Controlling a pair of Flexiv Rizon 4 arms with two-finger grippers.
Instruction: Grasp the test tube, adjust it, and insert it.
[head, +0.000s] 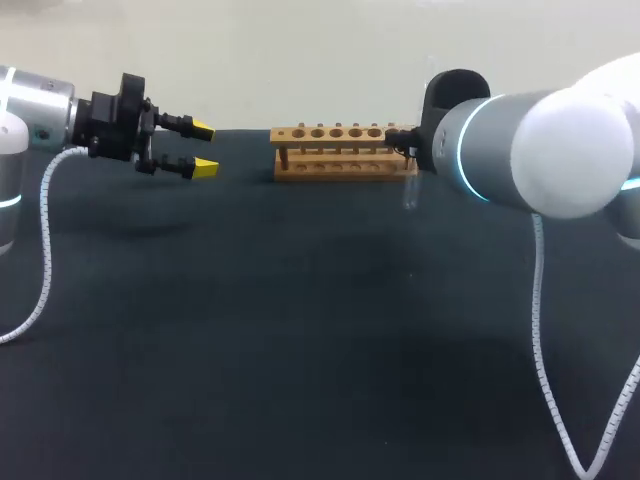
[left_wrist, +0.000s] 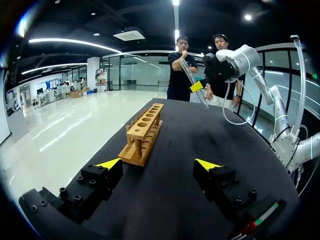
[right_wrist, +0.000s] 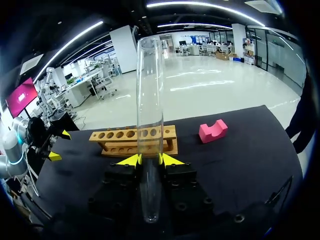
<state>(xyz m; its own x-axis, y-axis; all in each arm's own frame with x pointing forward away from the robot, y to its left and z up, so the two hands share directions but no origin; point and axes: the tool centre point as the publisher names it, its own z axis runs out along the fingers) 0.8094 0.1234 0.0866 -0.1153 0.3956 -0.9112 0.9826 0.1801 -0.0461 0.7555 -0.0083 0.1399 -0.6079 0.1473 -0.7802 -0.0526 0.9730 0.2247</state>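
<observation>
Hovering above the dark desk (head: 300, 350) in the head view, the left gripper (head: 205, 149) was spread wide and held nothing, left of the wooden rack (head: 330, 152). The right arm (head: 520, 150) hid its own gripper near the rack's right end.

From the left wrist, the rack lay ahead of those parted fingers.

From the right wrist, the right gripper (right_wrist: 150, 160) clenched the clear test tube (right_wrist: 150, 90) between both yellow tips. The rack lay beyond it, with a pink block (right_wrist: 213, 130) beside the rack.
</observation>
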